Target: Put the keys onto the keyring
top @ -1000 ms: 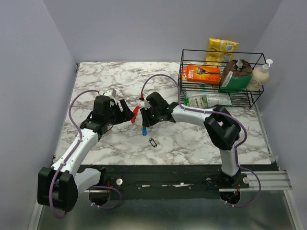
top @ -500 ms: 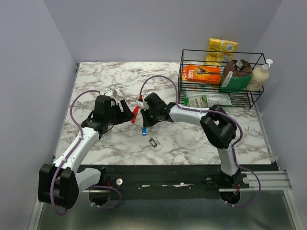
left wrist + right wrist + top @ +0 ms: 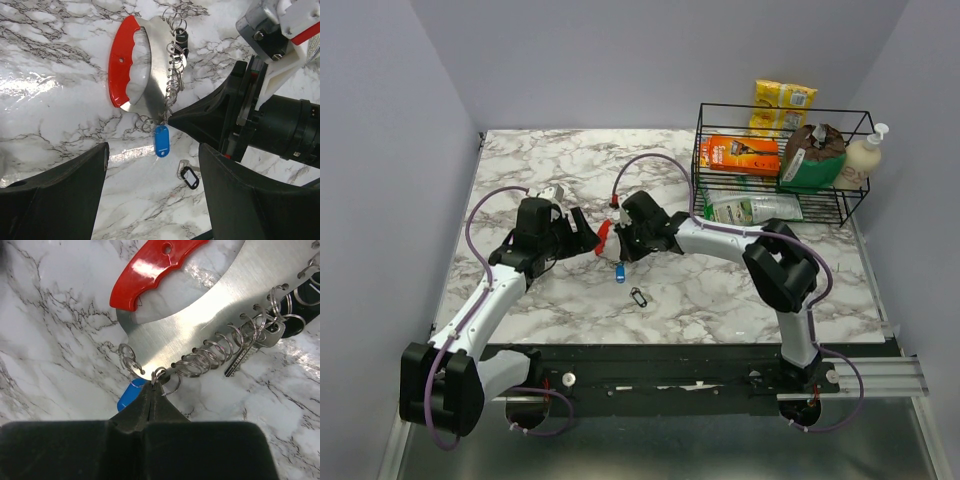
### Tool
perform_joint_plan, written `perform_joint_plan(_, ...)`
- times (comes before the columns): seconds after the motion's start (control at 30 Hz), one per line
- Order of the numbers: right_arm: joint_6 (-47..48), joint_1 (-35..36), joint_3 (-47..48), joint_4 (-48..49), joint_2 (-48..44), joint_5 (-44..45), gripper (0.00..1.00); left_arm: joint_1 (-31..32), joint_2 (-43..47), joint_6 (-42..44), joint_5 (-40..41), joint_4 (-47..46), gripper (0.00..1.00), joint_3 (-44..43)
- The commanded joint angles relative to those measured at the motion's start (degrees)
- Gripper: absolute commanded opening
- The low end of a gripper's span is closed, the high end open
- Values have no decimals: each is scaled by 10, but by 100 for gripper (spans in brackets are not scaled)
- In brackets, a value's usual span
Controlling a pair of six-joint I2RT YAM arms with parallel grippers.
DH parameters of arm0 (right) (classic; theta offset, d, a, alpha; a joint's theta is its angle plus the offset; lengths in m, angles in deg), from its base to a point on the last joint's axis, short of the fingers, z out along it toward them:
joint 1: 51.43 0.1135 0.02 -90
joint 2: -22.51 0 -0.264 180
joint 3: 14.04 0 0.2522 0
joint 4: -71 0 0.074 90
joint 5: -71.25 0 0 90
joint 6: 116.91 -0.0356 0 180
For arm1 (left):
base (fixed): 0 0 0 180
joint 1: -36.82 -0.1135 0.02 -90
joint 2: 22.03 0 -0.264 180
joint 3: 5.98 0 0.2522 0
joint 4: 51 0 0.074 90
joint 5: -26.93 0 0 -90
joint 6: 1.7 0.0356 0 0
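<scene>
Top external view shows a white, grey-veined marble tabletop (image 3: 520,170) boxed in by pale walls (image 3: 620,60), with a wire basket (image 3: 785,107) of packets at the far right and a pump bottle (image 3: 865,155) in its right end. The keyring (image 3: 603,235), red-gripped with a silver plate, lies flat near the middle between both arms. From above its rings are too small to make out. On the right wrist the right gripper (image 3: 152,387) has its jaws pinched together on a split ring (image 3: 159,374) at the plate's edge. Its black body hides part of the blue-headed key (image 3: 129,394), and the frame cuts off the plate. A silver key (image 3: 245,355) hangs among the rings. The left gripper (image 3: 152,149) holds its jaws wide and grips nothing. A dark oval-headed key (image 3: 190,177) lies loose nearby. Compared with half a second earlier, the right elbow sits slightly further right and the keyring is unmoved.
</scene>
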Motion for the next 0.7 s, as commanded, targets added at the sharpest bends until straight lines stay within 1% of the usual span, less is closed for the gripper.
perform_joint_plan(0.0, 16, 5, -10, -12, -53, 26, 1, -4, 11, 16, -16, 12, 81, -21)
perform_joint_plan(0.33, 39, 4, -27, -12, -122, 42, 1, -4, 44, 32, -33, 2, 81, -26)
perform_joint_plan(0.67, 103, 3, -50, 5, -186, 22, 0, -3, 97, 53, -95, -25, 78, -33)
